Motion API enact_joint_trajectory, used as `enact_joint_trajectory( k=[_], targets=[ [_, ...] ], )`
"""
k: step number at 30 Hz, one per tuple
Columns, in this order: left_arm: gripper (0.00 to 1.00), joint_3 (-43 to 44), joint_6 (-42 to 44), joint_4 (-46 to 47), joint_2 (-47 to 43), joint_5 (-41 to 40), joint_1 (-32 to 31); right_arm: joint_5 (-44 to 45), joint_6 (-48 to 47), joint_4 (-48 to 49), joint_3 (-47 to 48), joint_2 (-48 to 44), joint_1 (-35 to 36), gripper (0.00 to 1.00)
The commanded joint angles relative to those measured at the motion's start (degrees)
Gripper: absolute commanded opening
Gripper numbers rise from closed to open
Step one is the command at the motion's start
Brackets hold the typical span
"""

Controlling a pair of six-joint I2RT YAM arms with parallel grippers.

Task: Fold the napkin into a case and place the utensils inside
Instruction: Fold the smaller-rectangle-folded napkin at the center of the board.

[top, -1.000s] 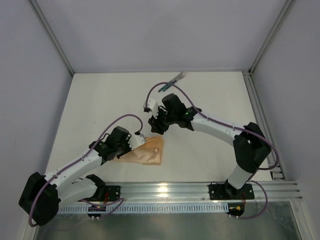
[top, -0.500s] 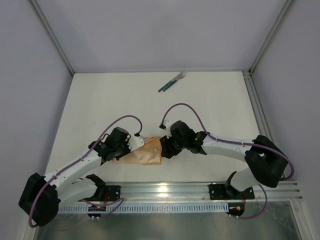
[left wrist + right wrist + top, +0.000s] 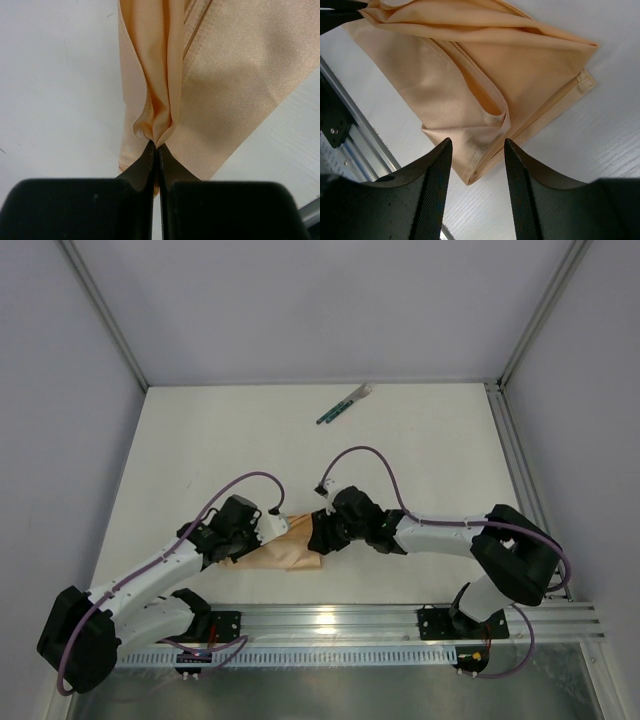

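The peach-tan napkin lies folded in layers near the table's front edge, between the two arms. My left gripper is shut on a pinched ridge of the napkin at its left end. My right gripper hangs open just above the napkin's right corner, one finger on each side of the folded tip, with nothing clamped. In the top view the right gripper covers that end. The utensils, green-handled with pale ends, lie together at the far middle of the table.
An aluminium rail runs along the near edge, close to the napkin; it also shows at the left of the right wrist view as a rail. White enclosure walls stand on three sides.
The right arm swung from the table's middle down to the napkin's right end and settled over it. The napkin kept about the same shape and width. The left gripper kept its hold in place.
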Motion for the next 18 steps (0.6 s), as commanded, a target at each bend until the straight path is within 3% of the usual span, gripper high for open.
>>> enact_joint_trajectory(
  k=[1,7,12,18],
  targets=[
    [0.0,1.8,-0.6,-0.9,-0.7,0.9,0.2,1.6,2.0,4.1,1.9,2.5,0.0,0.5],
    [0.0,1.7,-0.6,-1.0,-1.0,1.1,0.2,1.6,4.1,6.9,-0.1,4.4,0.2,0.5],
    [0.0,2.3,-0.8,-1.8,-1.0,1.4,0.2,0.0,5.6,9.2,-0.4,6.3,0.3,0.29],
    [0.0,3.7,-1.1,-4.1,-1.4,2.6,0.2,2.0,6.9,6.1,0.8,8.6,0.1,0.25]
  ],
)
